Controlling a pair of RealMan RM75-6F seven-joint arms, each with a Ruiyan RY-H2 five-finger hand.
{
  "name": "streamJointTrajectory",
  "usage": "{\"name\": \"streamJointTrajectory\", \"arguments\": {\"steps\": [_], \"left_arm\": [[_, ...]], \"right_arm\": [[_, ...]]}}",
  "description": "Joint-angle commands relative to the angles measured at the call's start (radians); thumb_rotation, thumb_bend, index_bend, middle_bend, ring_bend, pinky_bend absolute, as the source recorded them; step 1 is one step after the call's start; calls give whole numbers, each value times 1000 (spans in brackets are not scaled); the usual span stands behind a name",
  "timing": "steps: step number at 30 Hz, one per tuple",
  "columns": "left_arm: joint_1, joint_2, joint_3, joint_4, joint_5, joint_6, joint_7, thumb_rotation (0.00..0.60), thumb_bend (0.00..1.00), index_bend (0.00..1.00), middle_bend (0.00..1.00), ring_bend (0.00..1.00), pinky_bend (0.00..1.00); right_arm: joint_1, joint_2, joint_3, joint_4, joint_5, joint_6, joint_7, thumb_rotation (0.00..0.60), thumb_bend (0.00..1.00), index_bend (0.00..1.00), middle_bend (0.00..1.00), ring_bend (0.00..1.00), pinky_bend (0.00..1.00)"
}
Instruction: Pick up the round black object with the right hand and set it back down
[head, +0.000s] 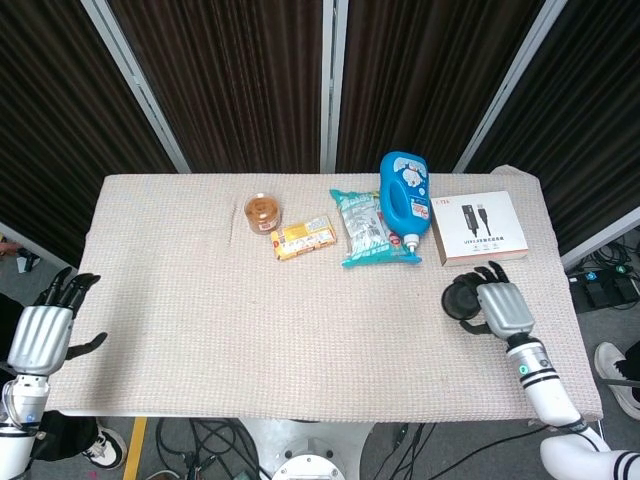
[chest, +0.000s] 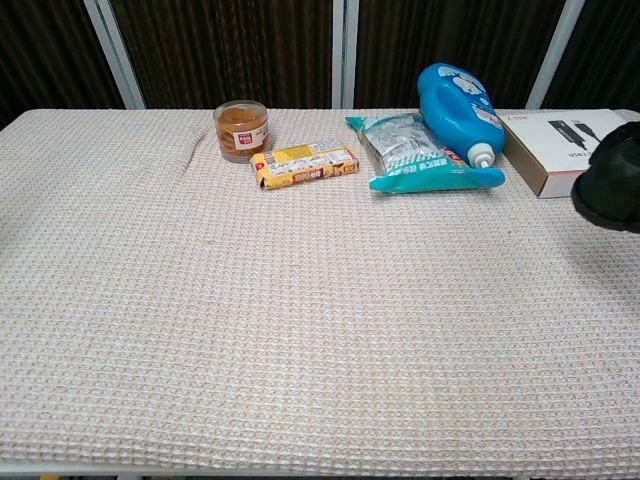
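My right hand (head: 500, 306) grips the round black object (head: 463, 300) over the right part of the table, in front of the white box. In the chest view only the black object (chest: 612, 180) shows at the right edge, and the hand itself is out of that frame. From these views I cannot tell whether the object touches the cloth. My left hand (head: 42, 332) hangs beyond the table's left edge with its fingers apart, holding nothing.
Along the back stand a small jar (head: 263, 212), a yellow snack pack (head: 303, 237), a teal bag (head: 366, 228), a blue bottle (head: 404, 195) and a white box (head: 480, 227). The table (head: 200, 320) is covered in beige woven cloth.
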Motion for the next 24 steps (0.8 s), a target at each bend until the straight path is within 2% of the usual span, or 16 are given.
{"name": "streamJointTrajectory", "arguments": {"steps": [1, 7, 17, 20, 24], "left_arm": [[-1, 1, 1, 0, -1, -4, 4, 600, 133, 169, 154, 62, 306], [-1, 7, -4, 6, -7, -3, -7, 600, 133, 169, 154, 62, 306], [1, -6, -1, 27, -6, -1, -22, 600, 133, 169, 153, 62, 306], [3, -3, 0, 28, -4, 2, -25, 600, 133, 169, 154, 62, 306], [4, -2, 1, 27, -4, 3, -27, 600, 133, 169, 154, 62, 305]], "right_arm": [[68, -111, 23, 11, -30, -62, -42, 600, 160, 367, 495, 129, 0], [82, -197, 27, 100, 44, -116, -71, 600, 161, 367, 494, 129, 0], [83, -233, 23, 146, 32, -117, -67, 600, 159, 365, 485, 126, 0], [84, -235, 21, 150, 37, -128, -73, 600, 122, 336, 467, 116, 0], [89, -223, 20, 138, 43, -148, -70, 600, 18, 247, 381, 60, 0]]}}
